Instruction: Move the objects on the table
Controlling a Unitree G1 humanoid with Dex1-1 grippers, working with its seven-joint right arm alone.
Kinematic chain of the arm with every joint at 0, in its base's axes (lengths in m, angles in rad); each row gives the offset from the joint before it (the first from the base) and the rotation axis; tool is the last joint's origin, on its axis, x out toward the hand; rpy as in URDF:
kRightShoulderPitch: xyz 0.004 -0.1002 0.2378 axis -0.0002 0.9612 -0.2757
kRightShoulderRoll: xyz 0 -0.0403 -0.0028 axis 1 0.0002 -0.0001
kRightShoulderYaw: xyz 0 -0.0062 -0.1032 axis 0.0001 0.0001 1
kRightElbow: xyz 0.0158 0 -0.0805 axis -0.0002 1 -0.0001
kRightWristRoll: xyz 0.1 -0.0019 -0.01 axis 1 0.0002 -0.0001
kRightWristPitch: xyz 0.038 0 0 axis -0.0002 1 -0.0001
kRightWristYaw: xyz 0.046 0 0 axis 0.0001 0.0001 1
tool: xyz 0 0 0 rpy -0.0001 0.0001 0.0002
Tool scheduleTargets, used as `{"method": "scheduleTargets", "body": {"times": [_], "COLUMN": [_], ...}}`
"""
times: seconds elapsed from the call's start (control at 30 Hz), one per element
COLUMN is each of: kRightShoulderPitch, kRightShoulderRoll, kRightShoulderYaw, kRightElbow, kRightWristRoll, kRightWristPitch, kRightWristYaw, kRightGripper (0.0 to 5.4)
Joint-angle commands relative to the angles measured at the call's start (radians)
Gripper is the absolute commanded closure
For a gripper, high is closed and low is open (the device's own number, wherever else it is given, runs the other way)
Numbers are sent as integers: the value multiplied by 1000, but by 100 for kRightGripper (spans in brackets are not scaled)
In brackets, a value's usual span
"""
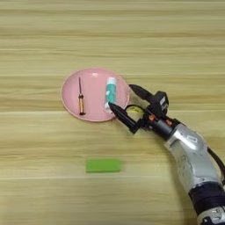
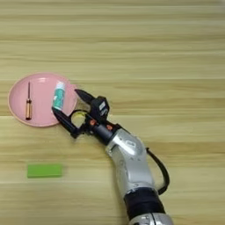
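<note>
Every thing that shows here is part of the job. They all sit on the wooden table [image 1: 44,35], and that is part of it too.

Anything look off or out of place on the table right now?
Nothing stands out. The thin orange-handled screwdriver and white-and-teal tube lie flat inside the pink round plate, nothing spilled. The flat green rectangular block lies alone, nearer the robot. The right gripper is open at the plate's right rim, nothing held between its fingers.
</note>
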Motion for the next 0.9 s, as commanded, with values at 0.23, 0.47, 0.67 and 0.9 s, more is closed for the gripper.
{"method": "scheduleTargets", "body": {"times": [0.23,0.47,0.67,0.9], "kRightShoulderPitch": [-90,-93,-103,-90], "kRightShoulderRoll": [-26,-56,-74,-106], "kRightShoulderYaw": [-23,-46,-69,-69], "kRightElbow": [0,-46,-54,-105], "kRightWristRoll": [-16,-13,-21,4], "kRightWristPitch": [26,93,152,245], "kRightWristYaw": [-50,-81,-128,-87], "kRightGripper": [3,3,3,3]}}
